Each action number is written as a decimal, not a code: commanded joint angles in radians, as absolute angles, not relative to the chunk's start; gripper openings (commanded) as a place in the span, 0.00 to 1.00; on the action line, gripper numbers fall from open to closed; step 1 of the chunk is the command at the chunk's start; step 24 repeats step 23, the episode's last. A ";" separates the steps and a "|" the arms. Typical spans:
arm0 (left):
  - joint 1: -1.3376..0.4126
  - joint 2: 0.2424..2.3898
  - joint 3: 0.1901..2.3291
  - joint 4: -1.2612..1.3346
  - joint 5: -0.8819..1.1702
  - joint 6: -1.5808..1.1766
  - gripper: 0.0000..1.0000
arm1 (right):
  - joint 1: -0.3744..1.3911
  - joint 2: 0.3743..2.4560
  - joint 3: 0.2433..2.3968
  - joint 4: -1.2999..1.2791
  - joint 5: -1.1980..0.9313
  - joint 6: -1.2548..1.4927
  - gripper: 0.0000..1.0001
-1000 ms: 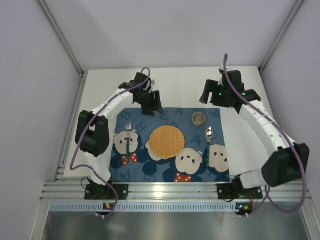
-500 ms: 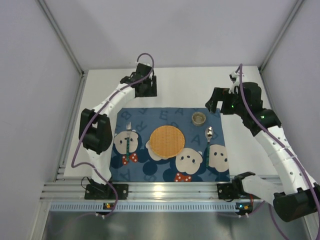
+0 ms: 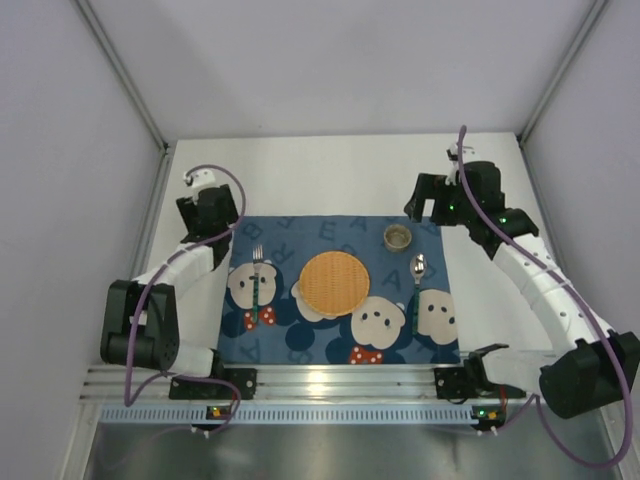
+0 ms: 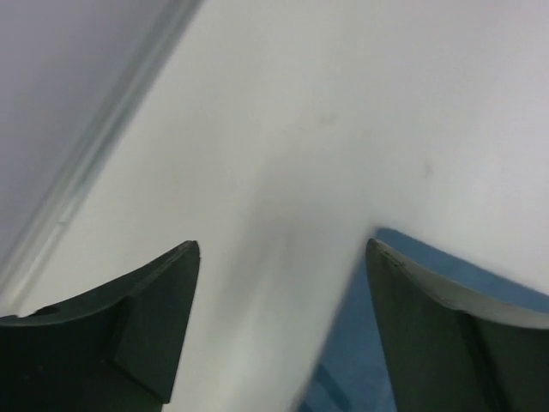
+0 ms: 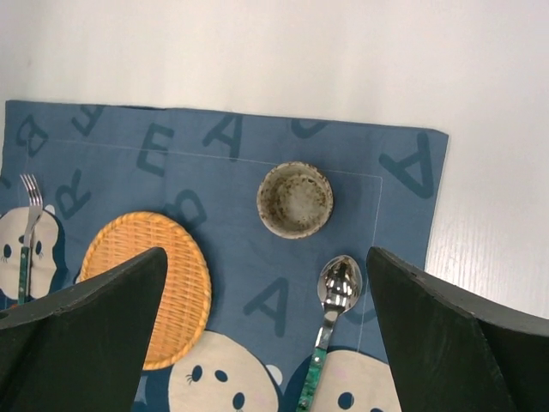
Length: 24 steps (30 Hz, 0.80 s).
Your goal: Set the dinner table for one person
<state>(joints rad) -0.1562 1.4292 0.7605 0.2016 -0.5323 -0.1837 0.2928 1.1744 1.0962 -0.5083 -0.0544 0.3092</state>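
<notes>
dinner table (image 3: pixel 350 175): plain white
placemat (image 3: pixel 340 232): dark blue, darker blue letters, cream bear faces, red bows with white dots
woven disc (image 3: pixel 335 283), middle of the placemat: orange-tan
bowl (image 3: pixel 398 237), placemat's far right corner: speckled beige-brown
fork (image 3: pixel 257 278), spoon (image 3: pixel 417 272): silver, green patterned handles

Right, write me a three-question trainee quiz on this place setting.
1. True or false: in the top view, the fork lies left of the wicker plate.
2. Which is on the mat near the spoon? A) bowl B) knife C) glass
3. How many utensils lie on the mat?
Key: 1 true; 2 A; 3 two.
</notes>
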 commanded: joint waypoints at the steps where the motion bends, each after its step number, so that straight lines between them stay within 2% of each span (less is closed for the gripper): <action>1: -0.063 1.423 0.779 0.338 -0.572 -0.235 0.88 | 0.302 1.190 1.144 -0.448 -0.089 0.341 1.00; 5: -0.049 1.433 0.798 0.348 -0.652 -0.180 0.99 | 0.311 1.255 1.160 -0.449 -0.127 0.350 1.00; 7: -0.046 1.405 0.747 0.427 -0.586 -0.129 0.98 | 0.314 1.272 1.176 -0.449 -0.136 0.360 1.00; 10: -0.040 1.411 0.762 0.384 -0.542 -0.144 0.99 | 0.327 1.310 1.215 -0.453 -0.144 0.359 1.00; 24: -0.041 1.442 0.669 0.385 -0.486 -0.245 0.99 | 0.342 1.324 1.195 -0.460 -0.140 0.361 1.00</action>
